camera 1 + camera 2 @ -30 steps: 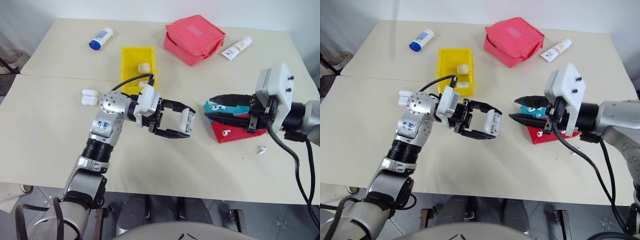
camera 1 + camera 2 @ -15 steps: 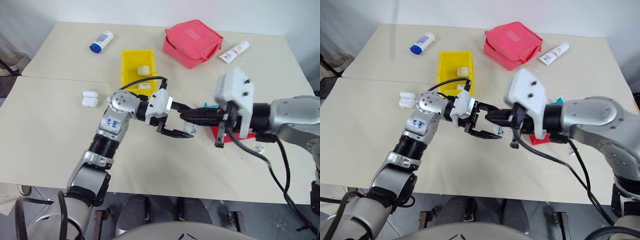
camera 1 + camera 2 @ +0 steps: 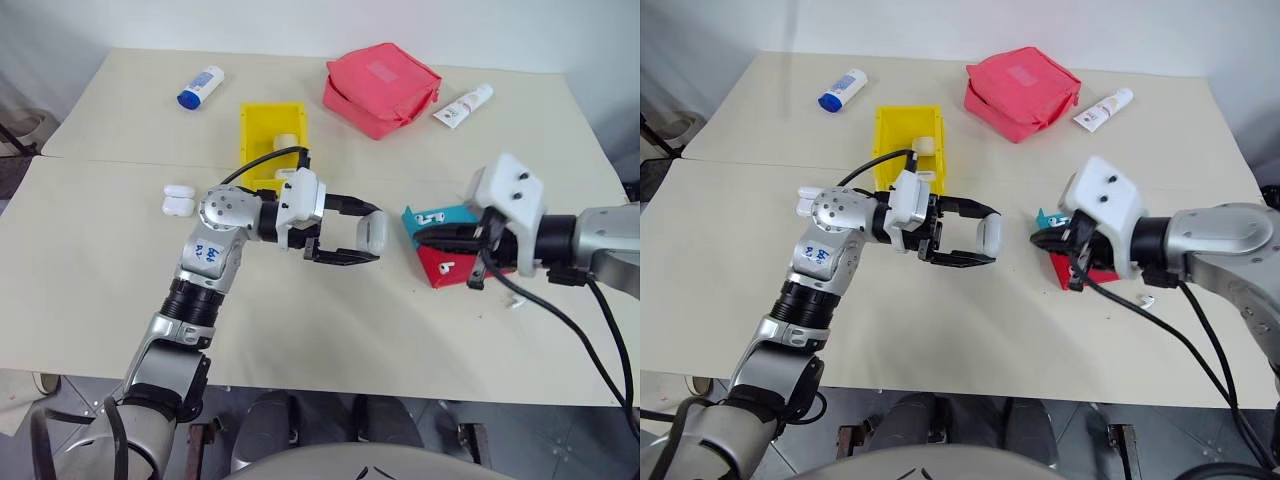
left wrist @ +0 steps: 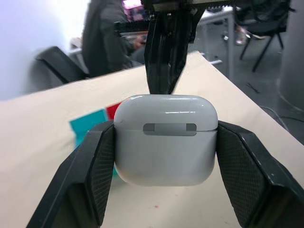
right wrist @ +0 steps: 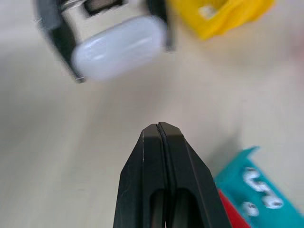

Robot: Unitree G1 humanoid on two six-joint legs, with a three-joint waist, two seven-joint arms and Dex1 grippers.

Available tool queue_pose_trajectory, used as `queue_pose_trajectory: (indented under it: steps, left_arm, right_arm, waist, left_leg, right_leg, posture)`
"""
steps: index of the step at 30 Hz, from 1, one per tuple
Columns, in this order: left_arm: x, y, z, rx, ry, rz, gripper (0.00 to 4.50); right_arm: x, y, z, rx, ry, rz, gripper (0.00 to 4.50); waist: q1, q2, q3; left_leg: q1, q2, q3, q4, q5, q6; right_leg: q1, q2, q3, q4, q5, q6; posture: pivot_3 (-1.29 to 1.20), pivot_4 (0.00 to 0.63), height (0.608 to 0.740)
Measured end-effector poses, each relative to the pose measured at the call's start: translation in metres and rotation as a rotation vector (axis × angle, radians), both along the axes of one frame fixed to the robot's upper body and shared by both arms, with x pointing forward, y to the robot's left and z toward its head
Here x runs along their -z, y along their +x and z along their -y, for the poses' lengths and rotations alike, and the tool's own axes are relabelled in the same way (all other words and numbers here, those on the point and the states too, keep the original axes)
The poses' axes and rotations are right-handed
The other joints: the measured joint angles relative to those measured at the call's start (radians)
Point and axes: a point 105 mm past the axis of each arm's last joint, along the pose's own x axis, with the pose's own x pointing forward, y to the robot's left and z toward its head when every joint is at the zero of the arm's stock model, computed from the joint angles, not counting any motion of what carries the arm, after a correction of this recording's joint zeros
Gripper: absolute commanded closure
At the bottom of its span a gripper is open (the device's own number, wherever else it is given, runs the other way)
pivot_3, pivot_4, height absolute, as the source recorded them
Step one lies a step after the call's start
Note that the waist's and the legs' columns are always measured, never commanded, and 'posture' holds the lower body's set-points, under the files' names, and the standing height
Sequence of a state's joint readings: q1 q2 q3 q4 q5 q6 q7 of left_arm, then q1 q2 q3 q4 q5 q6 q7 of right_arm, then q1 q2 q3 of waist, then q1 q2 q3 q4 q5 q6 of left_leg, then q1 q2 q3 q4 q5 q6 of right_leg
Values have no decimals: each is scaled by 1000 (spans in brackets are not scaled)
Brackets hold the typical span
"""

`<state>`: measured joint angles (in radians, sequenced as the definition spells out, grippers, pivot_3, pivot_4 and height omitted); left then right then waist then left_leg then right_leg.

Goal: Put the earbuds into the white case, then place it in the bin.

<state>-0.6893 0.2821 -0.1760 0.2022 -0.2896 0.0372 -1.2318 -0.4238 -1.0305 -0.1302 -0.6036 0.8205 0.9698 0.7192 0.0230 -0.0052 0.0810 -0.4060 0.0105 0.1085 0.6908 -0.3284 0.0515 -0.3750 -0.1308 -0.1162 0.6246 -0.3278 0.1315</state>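
Writing on blue-capped bottle (image 3: 200,84) stays unreadable.

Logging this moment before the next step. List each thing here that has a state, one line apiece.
white case: lid shut, clamped in the left pincer above the table.
right pincer: shut, holding nothing.
bin: open-topped, white items inside.
pink pouch: closed.
spare case: lid open, on the table.
earbud: loose beside the trays.
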Motion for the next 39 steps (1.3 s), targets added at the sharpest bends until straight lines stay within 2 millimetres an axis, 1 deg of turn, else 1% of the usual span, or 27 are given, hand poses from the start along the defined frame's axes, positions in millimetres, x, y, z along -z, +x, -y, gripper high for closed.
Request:
queue_pose_trajectory:
  steps: [1, 2, 3, 6, 8, 10, 13, 15, 17, 20, 22, 23, 25, 26, 28, 30, 31, 33, 37, 38, 39]
  left_arm:
    - [1, 0, 0, -11, -6, -8, 1692]
    - [1, 1, 0, -21, -12, -13, 1692]
    - [1, 2, 0, -39, -23, -18, 1692]
    - [0, 11, -5, -118, -60, -31, 1692]
    - [-3, 19, -10, -179, -90, -36, 1692]
    - [-5, 28, -13, -238, -113, -42, 1692]
    - [-14, 55, -23, -400, -157, -48, 1692]
    - [-21, 74, -34, -523, -181, -38, 1692]
    - [-26, 98, -56, -691, -202, -43, 1692]
    - [-27, 125, -89, -909, -213, -52, 1692]
    - [-22, 136, -105, -1007, -209, -69, 1692]
    - [-18, 139, -108, -1025, -206, -84, 1692]
    - [-8, 140, -108, -1018, -195, -112, 968]
    - [-2, 139, -107, -1008, -185, -127, 737]
    - [9, 138, -103, -975, -168, -163, 103]
    - [14, 138, -99, -953, -155, -176, 42]
    - [12, 139, -98, -949, -157, -171, 42]
    - [3, 139, -98, -939, -170, -137, 42]
    - [-9, 137, -106, -922, -176, -68, 42]
    - [-13, 130, -108, -887, -173, -27, 42]
    - [-17, 118, -111, -841, -163, 45, 42]
  right_arm:
    - [-3, 0, 1, -11, 70, 12, 4319]
    - [-2, -2, 4, -17, 104, 10, 4127]
    - [4, -4, 10, -22, 127, -14, 3959]
    - [23, -6, 26, -17, 170, -88, 2960]
    - [26, -8, 28, -45, 192, -105, 2389]
    - [24, -9, 26, -77, 214, -95, 1704]
    - [16, -3, 25, -80, 238, -45, 691]
    - [14, 0, 26, -67, 231, -26, 33]
    - [16, 1, 25, -62, 240, -20, 33]
    - [17, 4, 23, -55, 242, -15, 33]
    - [16, 5, 21, -59, 240, -10, 33]
    - [15, 6, 20, -60, 238, -9, 33]
    - [15, 8, 19, -62, 234, -7, 0]
    - [14, 9, 20, -60, 235, -2, 0]
    - [9, 13, 21, -56, 235, 15, 0]
    - [6, 14, 20, -60, 236, 25, 0]
    - [5, 14, 20, -62, 236, 29, 0]
    - [5, 15, 21, -62, 231, 31, 0]
    - [7, 16, 23, -56, 232, 21, 0]
    - [6, 16, 23, -65, 231, 27, 0]
    - [5, 15, 24, -80, 235, 35, 0]
  waist:
    - [0, -1, -2]
    - [1, -1, -2]
    - [5, -2, -2]
    - [4, -4, -4]
    - [2, -4, -5]
    - [-1, -3, -6]
    - [-1, -3, -7]
    - [1, -5, -8]
    - [1, -7, -10]
    - [1, -7, -10]
    - [0, -7, -10]
    - [1, -8, -10]
    - [3, -8, -11]
    - [3, -9, -11]
    - [1, -10, -12]
    - [-1, -10, -12]
    - [-2, -10, -12]
    - [-3, -10, -12]
    - [-10, -10, -12]
    - [-12, -10, -12]
    - [-22, -9, -13]
  left_leg:
    - [0, 0, -1, 0, 0, 0]
    - [0, -1, 0, 0, 0, 0]
    - [0, -2, -1, 0, 0, 0]
    - [0, -3, -1, 1, -1, 1]
    - [0, -2, -1, 1, -1, 1]
    - [1, -1, 0, 1, 0, 1]
    - [1, 0, 0, 2, 0, 0]
    - [1, 0, 0, 2, 0, 0]
    - [1, -1, 0, 2, 0, 0]
    - [1, -2, 0, 2, 0, 0]
    - [1, -2, -1, 2, 0, 0]
    - [1, -2, -1, 2, 0, 0]
    - [1, -5, -1, 2, 0, 0]
    - [1, -8, -2, 2, 0, 0]
    - [0, -8, -2, 2, 0, 0]
    - [0, -8, -2, 2, 0, 0]
    - [0, -8, -2, 2, 0, 0]
    - [0, -8, -2, 2, 0, 0]
    - [1, -8, -2, 2, 0, 0]
    - [1, -8, -2, 1, 0, 0]
    - [1, -8, -2, 0, 0, 0]
  right_leg:
    - [0, 0, 0, 0, 0, 0]
    - [0, 0, 0, 0, 0, 0]
    - [1, -1, 0, 0, 0, 0]
    - [1, -2, 0, 0, 0, 0]
    - [1, -1, 0, 1, 0, 0]
    - [1, 0, 0, 1, 0, 0]
    - [1, 0, 0, 1, 0, 0]
    - [1, 0, 0, 1, 0, 0]
    - [1, 0, 0, 2, 0, 0]
    - [1, -1, 0, 2, 0, 0]
    - [1, -1, 0, 2, 0, 0]
    - [1, -1, 0, 2, 0, 0]
    - [1, -1, 0, 2, 0, 0]
    - [1, -2, 0, 2, 0, 0]
    - [1, -2, -1, 2, 0, 0]
    - [1, -1, -1, 2, 0, 0]
    - [1, -1, -1, 2, 0, 0]
    - [1, -1, -1, 2, 0, 0]
    - [1, -1, -1, 3, 0, 0]
    - [0, -1, -1, 3, 0, 0]
    - [0, -2, -1, 3, 0, 0]
  posture:
    - [0, 0, 740]
    - [0, 0, 740]
    - [0, 0, 740]
    - [0, 0, 740]
    - [0, 0, 740]
    - [0, 0, 740]
    - [0, 0, 740]
    - [0, 0, 740]
    - [0, 0, 740]
    - [0, 0, 740]
    - [0, 0, 740]
    - [0, 0, 740]
    - [0, 0, 740]
    - [0, 0, 740]
    - [0, 0, 740]
    - [0, 0, 740]
    - [0, 0, 740]
    - [0, 0, 740]
    - [0, 0, 740]
    - [0, 0, 740]
    - [0, 0, 740]
